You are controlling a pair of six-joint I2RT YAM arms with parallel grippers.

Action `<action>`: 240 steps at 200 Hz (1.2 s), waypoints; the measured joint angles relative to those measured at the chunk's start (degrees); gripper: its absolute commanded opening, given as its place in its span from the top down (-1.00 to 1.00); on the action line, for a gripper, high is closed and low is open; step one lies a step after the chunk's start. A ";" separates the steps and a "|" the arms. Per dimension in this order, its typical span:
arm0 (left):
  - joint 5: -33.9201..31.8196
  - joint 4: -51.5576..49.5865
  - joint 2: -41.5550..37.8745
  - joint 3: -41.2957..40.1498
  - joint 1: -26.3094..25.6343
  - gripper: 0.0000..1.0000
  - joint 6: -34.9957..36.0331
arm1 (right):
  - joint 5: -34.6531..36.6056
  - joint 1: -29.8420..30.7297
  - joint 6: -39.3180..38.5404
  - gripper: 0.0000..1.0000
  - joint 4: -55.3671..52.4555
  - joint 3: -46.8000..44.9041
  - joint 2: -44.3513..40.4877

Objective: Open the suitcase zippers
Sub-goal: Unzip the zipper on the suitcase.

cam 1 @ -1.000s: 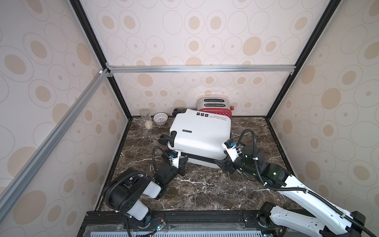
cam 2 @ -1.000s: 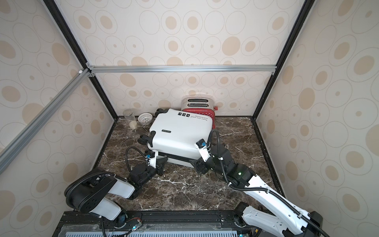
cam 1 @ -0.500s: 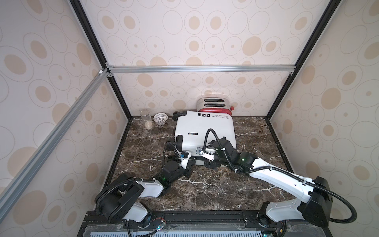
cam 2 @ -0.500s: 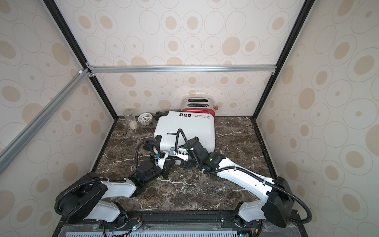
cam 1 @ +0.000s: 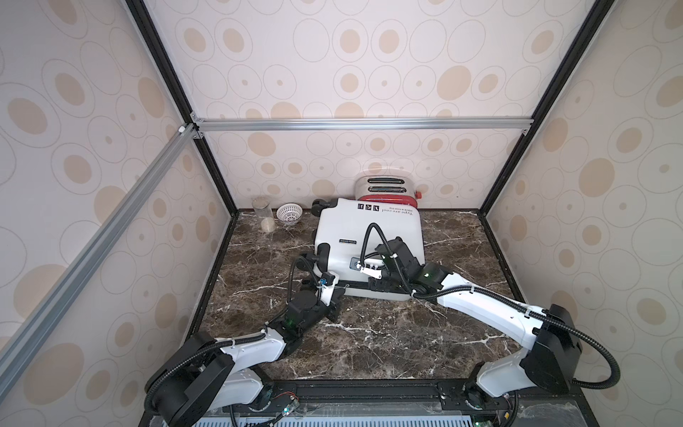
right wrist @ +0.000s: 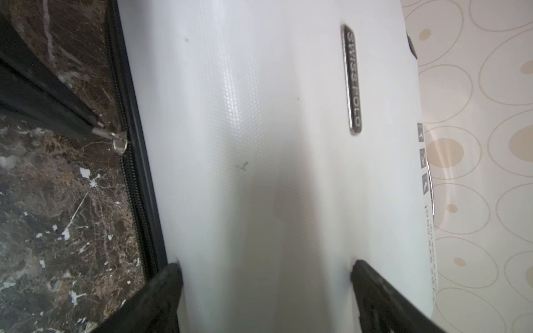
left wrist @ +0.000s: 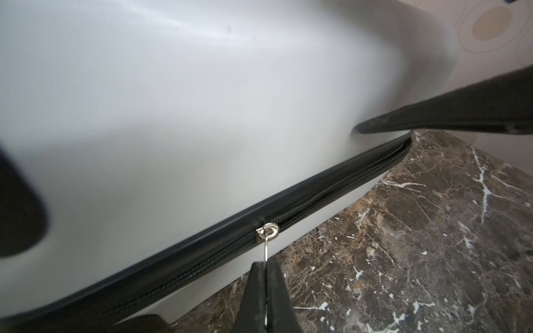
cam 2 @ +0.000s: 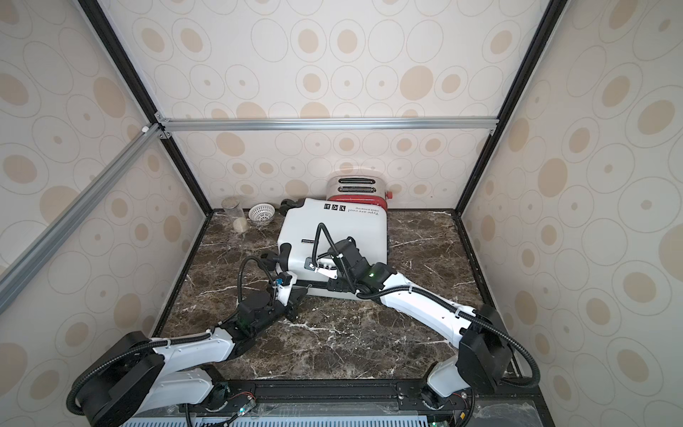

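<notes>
Two grippers engaged: left gripper point(left wrist: 265, 264) clamps the zipper pull tab point(left wrist: 266, 248) at the suitcase's point(cam 1: 399, 229) seven-o'clock corner; right gripper point(right wrist: 266, 266), jaws spread wide, presses both tips on its white top.

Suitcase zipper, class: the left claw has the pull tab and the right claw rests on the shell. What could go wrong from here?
The left claw pinches only the end of the thin pull tab; a hard tug may slip it free.
The right claw stands open, tips merely pressed on the glossy suitcase, so it could slide or turn.
The zipper band bends round a corner; the slider might jam there.
</notes>
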 measured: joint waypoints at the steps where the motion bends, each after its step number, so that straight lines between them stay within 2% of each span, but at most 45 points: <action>1: -0.02 -0.09 -0.07 0.00 0.02 1.00 0.00 | -0.04 0.00 0.04 -0.84 0.00 -0.02 0.00; 84: -4.26 -11.21 -8.28 -0.15 5.81 1.00 1.70 | -1.14 -1.46 2.14 -0.80 0.04 -1.77 -1.68; 125: -5.29 -13.70 -12.55 -1.77 11.72 1.00 -0.50 | -1.97 -1.64 2.54 -0.79 0.02 -3.19 -3.10; 175: -3.34 -14.86 -14.75 -2.27 19.02 1.00 -3.69 | -3.58 -2.14 3.19 -0.78 0.46 -4.13 -3.87; 240: -0.85 -13.49 -14.82 -2.97 20.74 1.00 -5.01 | -7.98 -4.61 5.35 -0.79 -1.62 -5.33 -7.65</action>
